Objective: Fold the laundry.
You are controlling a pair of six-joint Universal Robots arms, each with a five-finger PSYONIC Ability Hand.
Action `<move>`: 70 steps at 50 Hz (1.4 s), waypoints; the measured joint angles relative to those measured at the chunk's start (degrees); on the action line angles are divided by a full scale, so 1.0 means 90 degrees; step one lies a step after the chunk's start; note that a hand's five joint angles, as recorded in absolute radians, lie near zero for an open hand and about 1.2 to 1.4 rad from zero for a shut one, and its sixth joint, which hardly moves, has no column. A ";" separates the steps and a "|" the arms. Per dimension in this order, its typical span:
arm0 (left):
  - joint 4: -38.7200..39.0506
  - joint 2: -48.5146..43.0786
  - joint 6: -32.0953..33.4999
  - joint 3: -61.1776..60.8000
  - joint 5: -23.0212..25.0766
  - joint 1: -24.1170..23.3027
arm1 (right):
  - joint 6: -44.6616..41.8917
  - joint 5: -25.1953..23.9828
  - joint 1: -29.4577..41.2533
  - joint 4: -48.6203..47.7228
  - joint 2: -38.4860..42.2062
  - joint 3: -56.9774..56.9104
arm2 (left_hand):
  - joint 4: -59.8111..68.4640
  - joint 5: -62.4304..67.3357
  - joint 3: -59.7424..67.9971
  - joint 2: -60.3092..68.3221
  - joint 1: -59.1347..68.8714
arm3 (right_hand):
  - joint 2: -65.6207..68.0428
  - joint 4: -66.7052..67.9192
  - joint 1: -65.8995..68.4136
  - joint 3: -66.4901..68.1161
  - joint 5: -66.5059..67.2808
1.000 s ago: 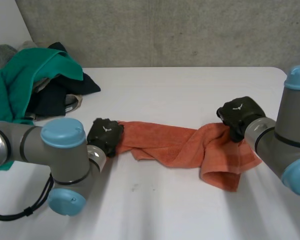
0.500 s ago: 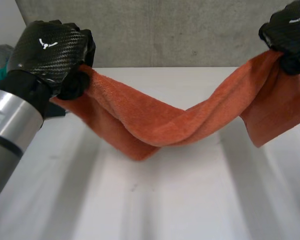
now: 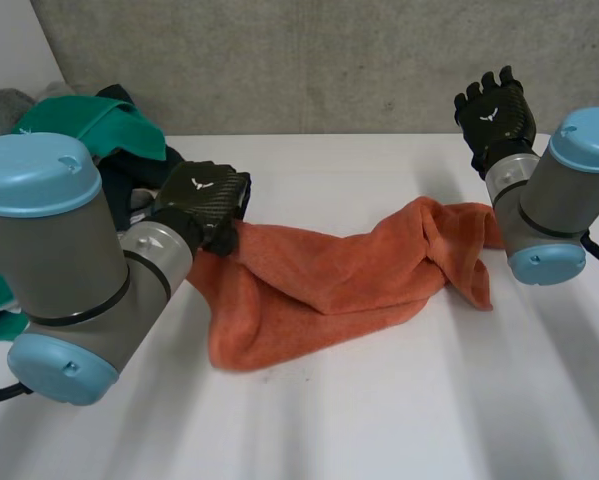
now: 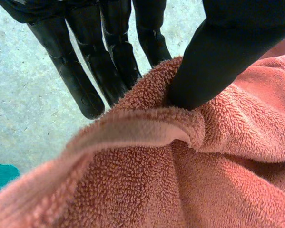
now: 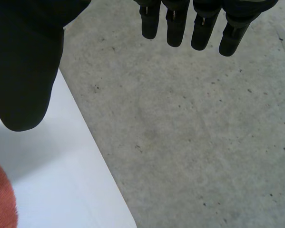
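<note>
The orange terry towel (image 3: pixel 329 280) lies rumpled and bunched, twisted near its right end.

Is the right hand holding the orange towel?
No, the right hand is open with straight fingers, up above and apart from the orange towel.

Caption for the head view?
Left hand pinches one end of the rumpled orange towel on the table; right hand open, raised clear of it.

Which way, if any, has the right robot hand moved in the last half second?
Yes. The right robot hand has come down the concrete wall toward the table's far edge and inward, now open, off the orange towel.
</note>
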 measured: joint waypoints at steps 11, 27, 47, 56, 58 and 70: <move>-0.0039 0.0133 -0.0069 -0.0038 0.0012 -0.0021 | 0.0573 0.0082 -0.0052 0.1964 -0.1631 0.1667 | 0.0000 -0.0001 0.0000 0.0000 -0.0003 | 0.0088 0.0243 0.0080 0.0258 0.0234; -0.0078 0.0709 -0.0182 -0.0068 0.0021 -0.0104 | 0.2102 -0.0799 -0.0035 0.1935 -0.1846 0.3309 | 0.0000 0.0000 0.0000 0.0000 -0.0004 | 0.0807 0.0920 0.0717 0.0932 0.0967; -0.0071 0.0933 -0.0162 -0.0120 0.0013 -0.0088 | 0.1155 0.0292 -0.0056 0.0786 -0.0732 0.2193 | 0.0002 -0.0001 0.0000 0.0000 -0.0004 | 0.6139 0.6271 0.5592 0.6170 0.5901; -0.0306 0.1763 -0.0065 -0.0066 0.0033 0.0168 | 0.1158 -0.0058 -0.0595 0.2575 -0.3026 0.1882 | 0.0002 0.0000 0.0000 0.0000 -0.0004 | 0.6140 0.6280 0.5592 0.6202 0.5901; -0.0459 0.1986 -0.0014 -0.0052 0.0052 0.0301 | 0.1129 -0.0272 -0.0855 0.3284 -0.3434 0.1576 | 0.0002 0.0000 0.0001 0.0001 -0.0004 | 0.6140 0.6280 0.5592 0.6216 0.5901; -0.1482 0.2214 0.0280 -0.0193 0.0324 0.0951 | 0.0520 -0.1664 -0.2055 0.6596 -0.3739 0.0878 | 0.0002 0.0000 0.0001 0.0011 -0.0004 | 0.6139 0.6293 0.5592 0.6232 0.5950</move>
